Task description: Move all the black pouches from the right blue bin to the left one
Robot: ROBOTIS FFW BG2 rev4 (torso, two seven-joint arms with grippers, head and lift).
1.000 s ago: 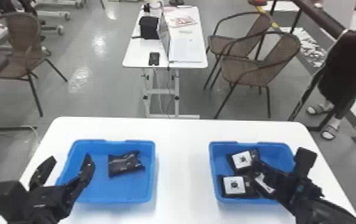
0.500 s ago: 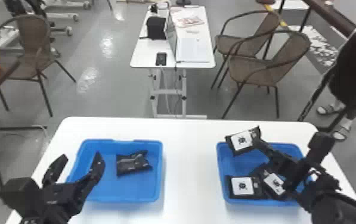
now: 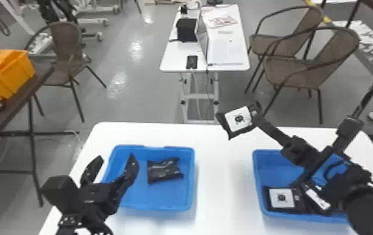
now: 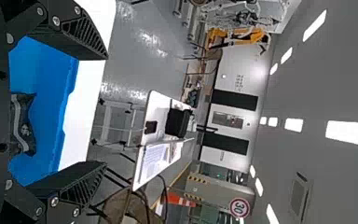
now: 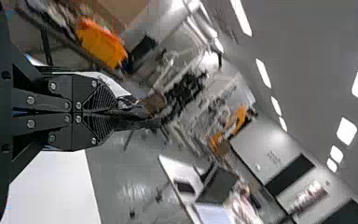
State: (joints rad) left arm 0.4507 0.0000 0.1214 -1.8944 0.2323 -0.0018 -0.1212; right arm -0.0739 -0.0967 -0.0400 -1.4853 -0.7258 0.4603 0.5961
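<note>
the bins (image 3: 154, 200) are smooth plastic, the left pouch (image 3: 163, 171) glossy and crinkled. the near table (image 3: 220, 175) looks smooth, the floor (image 3: 145, 90) shiny, the chairs (image 3: 304, 73) rough and woven.

At the head view's left, an orange bin (image 3: 15, 73) sits on a dark brown table (image 3: 9, 107), with a brown chair (image 3: 67, 40) just behind it. Beyond the white desk (image 3: 223, 175) stands a smaller white table (image 3: 176, 59) on the grey floor (image 3: 145, 84). It carries a black bag-like object (image 3: 186, 29), a small dark device (image 3: 191, 62) and white papers (image 3: 226, 51). Two brown armchairs (image 3: 335, 47) stand right of it, near each other. The left wrist view takes in an orange-and-white cone (image 4: 181, 199), a round red-rimmed sign (image 4: 239, 207) and lit ceiling lights (image 4: 314, 25).
</note>
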